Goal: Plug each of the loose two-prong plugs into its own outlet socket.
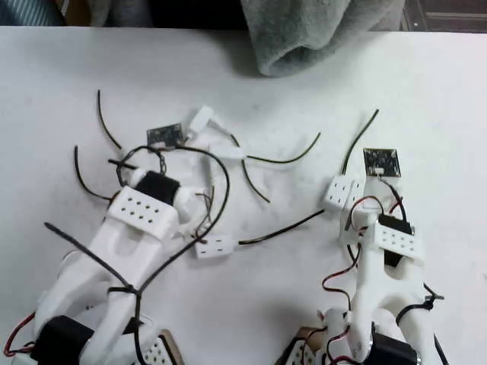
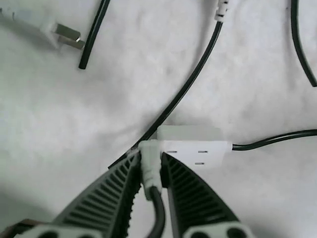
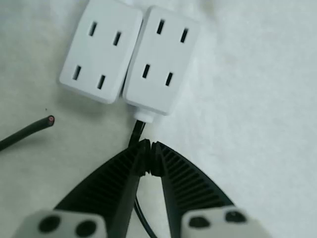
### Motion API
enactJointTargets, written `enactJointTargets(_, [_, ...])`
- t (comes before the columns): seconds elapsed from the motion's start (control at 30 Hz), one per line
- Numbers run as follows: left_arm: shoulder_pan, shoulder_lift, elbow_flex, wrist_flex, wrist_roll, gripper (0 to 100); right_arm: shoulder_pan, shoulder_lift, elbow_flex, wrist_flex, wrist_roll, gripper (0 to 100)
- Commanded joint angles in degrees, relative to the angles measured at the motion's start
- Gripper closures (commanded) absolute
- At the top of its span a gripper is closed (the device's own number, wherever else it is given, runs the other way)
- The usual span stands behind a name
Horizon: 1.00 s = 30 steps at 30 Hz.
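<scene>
- Right now my left jaws are clamped on the body of a white two-prong plug (image 2: pixel 147 166), and its plug cord (image 2: pixel 158 218) runs back between them.
- The nose of that plug touches one end of a white outlet strip (image 2: pixel 205 146) lying on the counter (image 2: pixel 59 124). The prongs are hidden, so I cannot tell whether they are seated.
- A loose plug (image 2: pixel 62 34) lies well apart from those jaws with its bare metal prongs showing, near a cut cord end (image 2: pixel 83 64).
- My right jaws are closed on nothing, beside a black feed cord (image 3: pixel 136 131), just behind where it enters a white outlet block (image 3: pixel 159 59).
- A twin outlet block (image 3: pixel 101 49) sits touching that one, side by side, and both have their slots facing up. No plug is in either.
- From the high view, those two blocks lie just beside the right arm. The outlet strip (image 1: pixel 214 246) lies between the arms, and its strip cord (image 1: pixel 281 230) trails toward them.
</scene>
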Motion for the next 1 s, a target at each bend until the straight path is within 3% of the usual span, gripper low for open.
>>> enactJointTargets(0.0, [-0.22,-2.24,0.35,-0.70,0.18,98,-0.22,-0.04,-0.18,-0.66,-0.44,97.8])
enactJointTargets(0.13, [0.31,-2.24,0.53,-0.62,-2.64,98,-0.22,-0.04,-0.18,-0.57,-0.44,97.8])
enactJointTargets(0.97, [4.79,-2.24,3.34,-5.63,-3.69,98,-2.15,0.04,-0.18,-1.10,-0.70,97.8])
